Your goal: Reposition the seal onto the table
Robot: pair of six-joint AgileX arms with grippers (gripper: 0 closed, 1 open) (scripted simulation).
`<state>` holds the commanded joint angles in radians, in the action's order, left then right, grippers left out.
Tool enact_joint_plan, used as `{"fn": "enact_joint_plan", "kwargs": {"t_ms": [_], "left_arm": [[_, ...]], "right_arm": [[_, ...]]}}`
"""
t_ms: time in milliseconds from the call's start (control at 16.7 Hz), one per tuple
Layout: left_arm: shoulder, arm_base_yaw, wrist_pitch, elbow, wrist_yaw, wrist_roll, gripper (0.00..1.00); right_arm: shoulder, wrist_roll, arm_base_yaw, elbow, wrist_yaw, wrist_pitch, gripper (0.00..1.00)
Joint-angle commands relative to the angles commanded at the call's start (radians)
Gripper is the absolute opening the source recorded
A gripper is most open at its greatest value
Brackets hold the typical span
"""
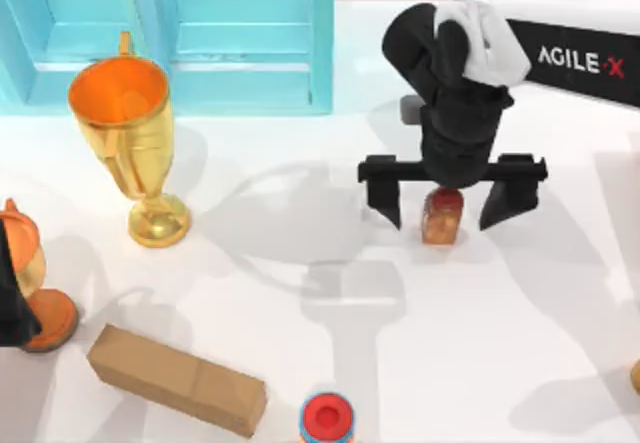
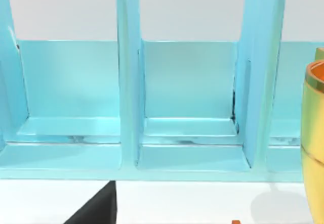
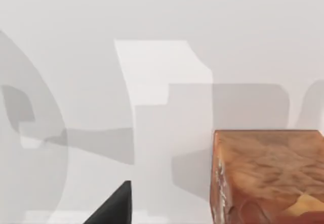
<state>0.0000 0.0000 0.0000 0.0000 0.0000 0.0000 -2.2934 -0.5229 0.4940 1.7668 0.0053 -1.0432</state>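
Straddling seal (image 1: 442,215), right tool (image 1: 445,208) spread wide.

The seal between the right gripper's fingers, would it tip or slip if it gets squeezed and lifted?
The seal is a small upright block, probably rigid and light. Its flat tan sides should grip well, though its narrow base may tip if nudged off-centre.

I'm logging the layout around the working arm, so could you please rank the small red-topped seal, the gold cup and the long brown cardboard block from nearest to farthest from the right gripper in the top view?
1. The small red-topped, tan-bodied seal, standing between the fingers of the open right gripper.
2. The gold cup, to the left, before the light blue cabinet.
3. The long brown cardboard block, near the table's front-left edge, slightly farther.
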Motion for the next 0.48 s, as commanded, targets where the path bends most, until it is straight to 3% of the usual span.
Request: {"fn": "enact_joint_plan", "kwargs": {"t_ms": [480], "left_arm": [[0.000,0.000,0.000,0.000,0.000,0.000,1.00]], "right_arm": [[-0.013,-0.003,-0.001,0.039,0.000,-0.038,1.00]]}}
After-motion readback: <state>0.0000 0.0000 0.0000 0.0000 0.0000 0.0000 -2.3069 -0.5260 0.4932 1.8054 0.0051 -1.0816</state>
